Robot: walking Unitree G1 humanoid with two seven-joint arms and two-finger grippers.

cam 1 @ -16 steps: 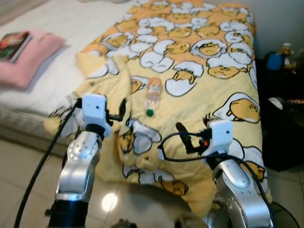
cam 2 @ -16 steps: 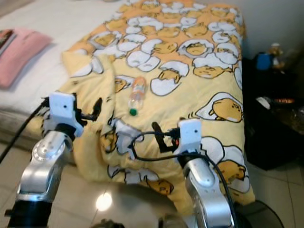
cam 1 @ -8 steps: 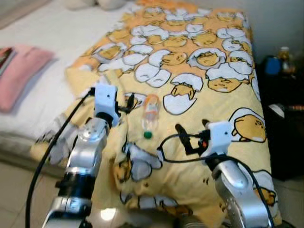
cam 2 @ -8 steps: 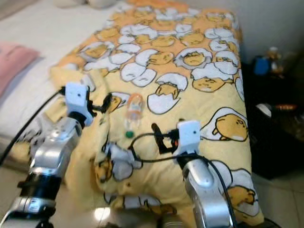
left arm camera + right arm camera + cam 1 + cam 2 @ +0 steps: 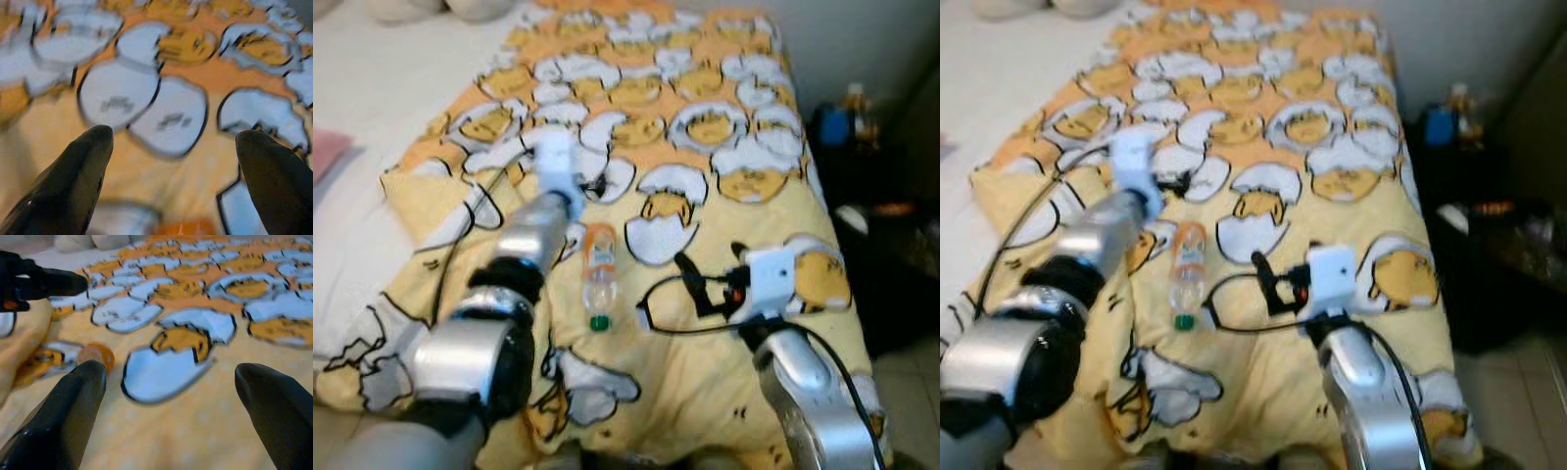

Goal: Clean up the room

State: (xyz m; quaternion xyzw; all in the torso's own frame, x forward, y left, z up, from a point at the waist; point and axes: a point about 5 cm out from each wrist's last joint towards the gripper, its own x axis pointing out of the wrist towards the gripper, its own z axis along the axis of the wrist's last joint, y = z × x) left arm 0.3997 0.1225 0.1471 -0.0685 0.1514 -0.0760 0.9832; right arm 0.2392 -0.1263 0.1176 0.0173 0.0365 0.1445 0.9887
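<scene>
Yellow blanket point(image 5: 724, 323), bottle point(image 5: 598, 274) lengthwise, green cap nearest robot; both jaws open

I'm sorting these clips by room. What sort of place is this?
Most likely a bedroom. A bed with a white sheet takes up most of the view, a yellow egg-print blanket lies over it, and a dark side table with small items stands beside it. A plastic bottle lies on the blanket.
</scene>
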